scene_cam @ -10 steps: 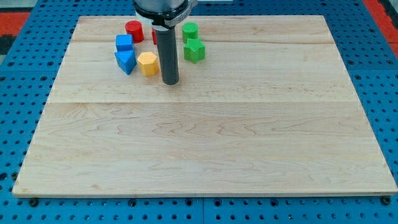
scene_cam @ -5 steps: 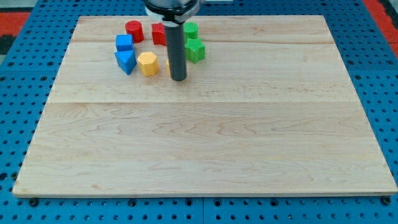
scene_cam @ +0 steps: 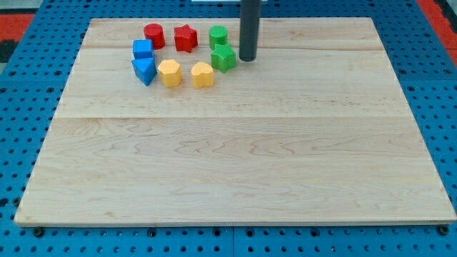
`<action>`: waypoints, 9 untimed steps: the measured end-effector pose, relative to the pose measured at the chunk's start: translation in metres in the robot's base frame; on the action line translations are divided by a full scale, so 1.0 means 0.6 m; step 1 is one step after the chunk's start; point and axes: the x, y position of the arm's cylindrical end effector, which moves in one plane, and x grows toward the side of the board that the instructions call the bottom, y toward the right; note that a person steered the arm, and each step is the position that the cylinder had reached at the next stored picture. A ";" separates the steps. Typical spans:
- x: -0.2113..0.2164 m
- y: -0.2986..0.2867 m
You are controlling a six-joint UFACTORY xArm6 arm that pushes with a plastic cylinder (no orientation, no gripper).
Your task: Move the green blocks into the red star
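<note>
Two green blocks: a green cylinder block (scene_cam: 218,35) and a green star-like block (scene_cam: 223,58), upper centre of the frame, both near the red star block (scene_cam: 186,38), neither clearly touching it.
Progress: judged barely begun; both pushes remain.
My tip (scene_cam: 247,58): just right of the green star-like block; a bare rod, grasping nothing.
Surface: pale wooden board (scene_cam: 235,164) on blue pegboard (scene_cam: 21,107).

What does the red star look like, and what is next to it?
The red star is a small, chunky block with a star-shaped top, plain red, looking like plastic. It lies flat near the wooden board's top edge, between the red round block and the green round block. Nothing touches it; my tip is further right.
</note>
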 end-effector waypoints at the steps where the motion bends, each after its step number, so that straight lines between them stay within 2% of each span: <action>1: 0.003 -0.012; 2: -0.002 -0.027; 3: 0.051 -0.001; 4: 0.056 -0.004; 5: 0.012 -0.020; 6: 0.003 -0.034; 8: 0.068 0.105; 9: 0.068 0.115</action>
